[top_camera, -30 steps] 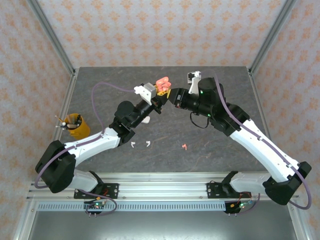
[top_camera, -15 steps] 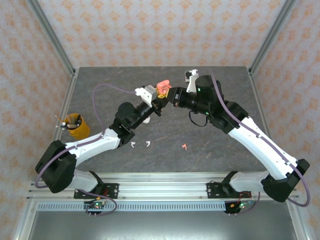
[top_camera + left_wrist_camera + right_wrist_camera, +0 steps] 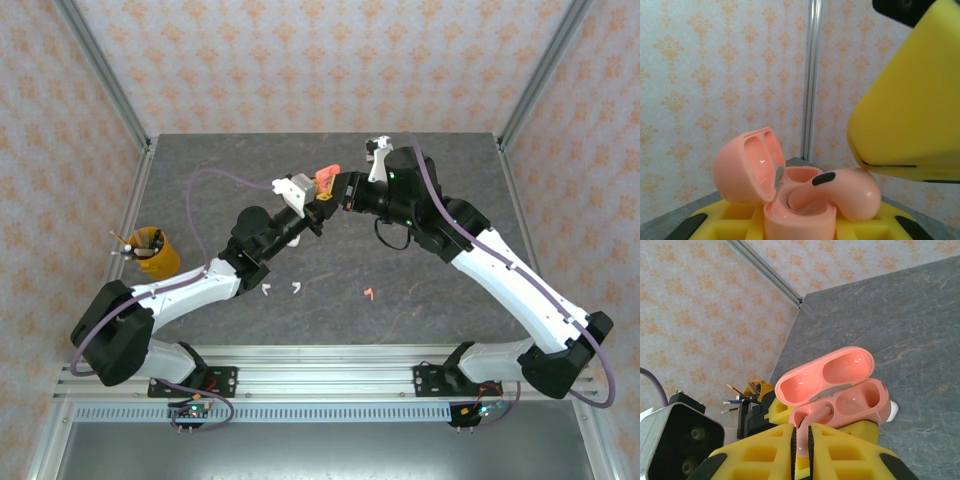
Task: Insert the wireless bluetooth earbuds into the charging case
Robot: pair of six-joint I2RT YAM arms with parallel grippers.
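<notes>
Earbud at the mouth of the case

Left tool (image 3: 315, 198) is clamped on the open coral-pink charging case (image 3: 840, 385), held above the middle of the table (image 3: 480, 170), lid tipped back. Right tool (image 3: 801, 450) meets it from the right, its yellow fingers nearly together and just over a coral-pink earbud (image 3: 852, 192). The earbud's stem is down in one well of the case and its head sticks out over the rim.

On the table near the arm bases lie two white earbuds (image 3: 267, 290) (image 3: 297, 288) side by side, with a second coral-pink earbud (image 3: 369, 293) apart to their right. Orange cup (image 3: 150, 252) with pens stands at the left edge.
</notes>
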